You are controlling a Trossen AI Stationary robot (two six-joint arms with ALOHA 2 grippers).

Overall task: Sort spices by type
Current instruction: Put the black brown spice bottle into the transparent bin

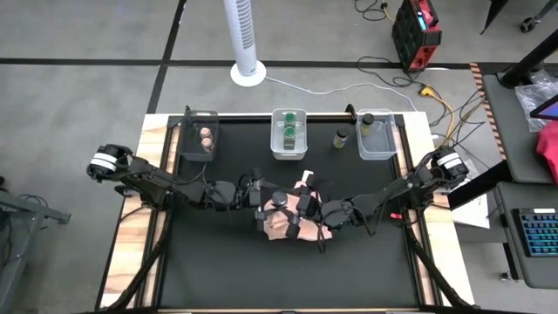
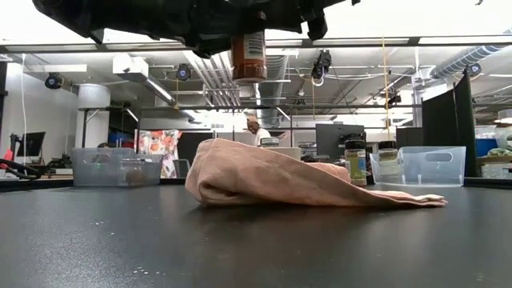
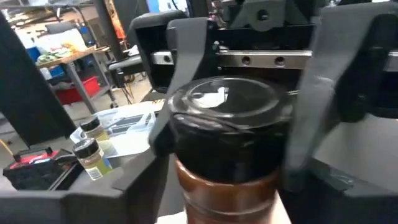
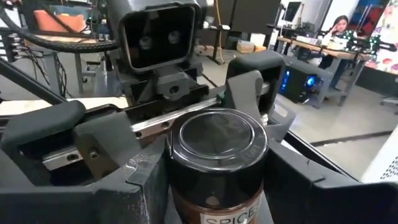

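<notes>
Above the crumpled pink cloth [image 2: 288, 180] hung a small brown spice jar with a black lid [image 2: 249, 58].
Both grippers met at the jar in the middle of the black table [image 1: 218, 270]. The right gripper [image 4: 205, 186] had its dark fingers closed on the jar's sides. The left gripper [image 3: 233, 118] had its fingers part open on each side of the lid, and I cannot tell if they touched it. Three clear plastic bins [image 1: 289, 144] stood along the far edge with other jars.

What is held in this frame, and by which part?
The black-lidded brown spice jar, in the air, gripped at its lidded top end by the right claw; the left claw flanks it there too, its grip unclear.
</notes>
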